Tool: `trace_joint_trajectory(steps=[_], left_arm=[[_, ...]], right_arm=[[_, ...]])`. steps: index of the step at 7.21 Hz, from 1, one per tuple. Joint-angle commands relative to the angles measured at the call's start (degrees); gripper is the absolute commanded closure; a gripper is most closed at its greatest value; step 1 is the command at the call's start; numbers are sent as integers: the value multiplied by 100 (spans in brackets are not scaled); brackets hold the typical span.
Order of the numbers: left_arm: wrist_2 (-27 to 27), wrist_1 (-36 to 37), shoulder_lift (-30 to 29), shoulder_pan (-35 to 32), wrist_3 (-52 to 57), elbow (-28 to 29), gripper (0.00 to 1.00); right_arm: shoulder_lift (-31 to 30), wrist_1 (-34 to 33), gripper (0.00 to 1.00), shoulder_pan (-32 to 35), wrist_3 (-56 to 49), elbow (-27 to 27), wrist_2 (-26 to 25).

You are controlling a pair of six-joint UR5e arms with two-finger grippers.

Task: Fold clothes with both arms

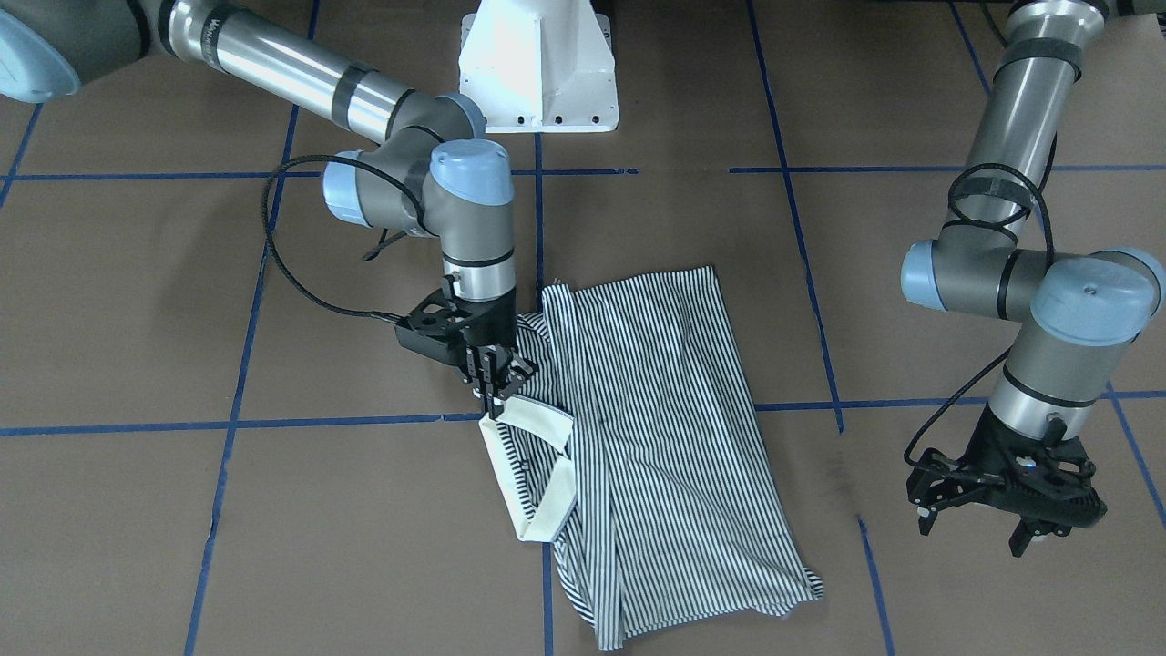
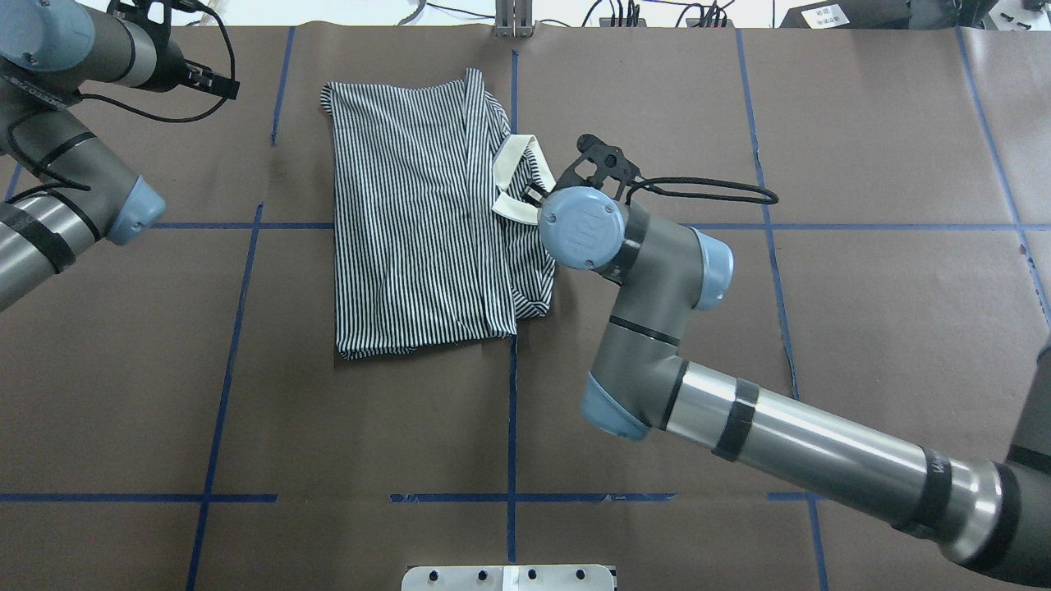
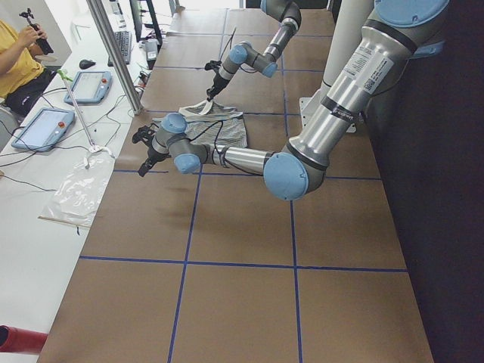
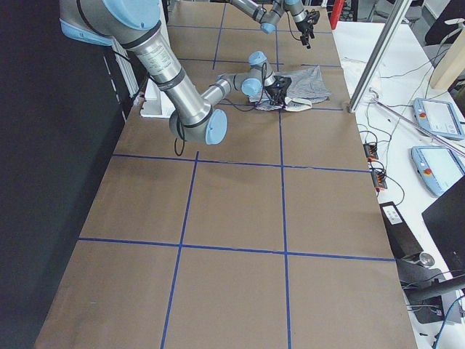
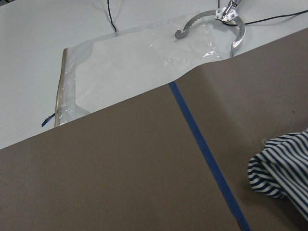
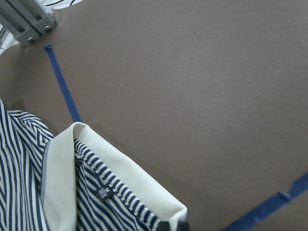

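The shirt lies on the brown counter, in the far half near the middle blue tape line. It is folded to a rough rectangle with the stripes running along its length. Its cream collar is at the edge on the side of the right arm. This collar stands open and is raised a little above the counter, and the right wrist view shows a small dark label inside it. The right claw points down and is clenched on the rim of the collar. In the right wrist view the black fingertips touch the cream cloth at the bottom edge. From overhead, the wrist of this arm hides the claw. The left arm is well apart from the shirt, on the other side of it. The left claw hangs over bare counter and touches no cloth. Its jaws are wide apart. The left wrist view shows only a striped corner of the shirt at its lower right, a tape line, and the edge of the counter. Beyond this edge a clear plastic bag lies on a white surface, and a curved metal piece lies at its far end. The white robot base stands at the robot's side of the counter. In the exterior left view a person in a yellow top sits at the far left, and two tablets lie on the white surface near them.
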Motion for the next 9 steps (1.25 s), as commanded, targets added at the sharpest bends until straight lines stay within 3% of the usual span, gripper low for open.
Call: trace_joint_trajectory(steps=[1, 2, 3, 4, 6, 8, 9], left_arm=[[-3, 0, -2, 25, 0, -46, 0], [-3, 0, -2, 33, 0, -46, 0], [-12, 0, -2, 42, 0, -46, 0], [-12, 0, -2, 42, 0, -63, 0], [-12, -9, 77, 77, 9, -107, 0], [-12, 0, 95, 86, 0, -169, 0], [-12, 0, 95, 86, 0, -169, 0]], right_arm=[[-1311, -37, 100, -480, 16, 1458, -407], [-1463, -28, 100, -614, 16, 1567, -532], [-1534, -45, 1, -763, -71, 1534, -724], [-1570, -80, 0, -703, -550, 1681, -639], [-1895, -639, 0, -694, -2010, 2654, -114], [-1389, -1510, 0, -1183, -2084, 2711, -312], [-1168, -1670, 0, -1543, -2285, 2676, -696]])
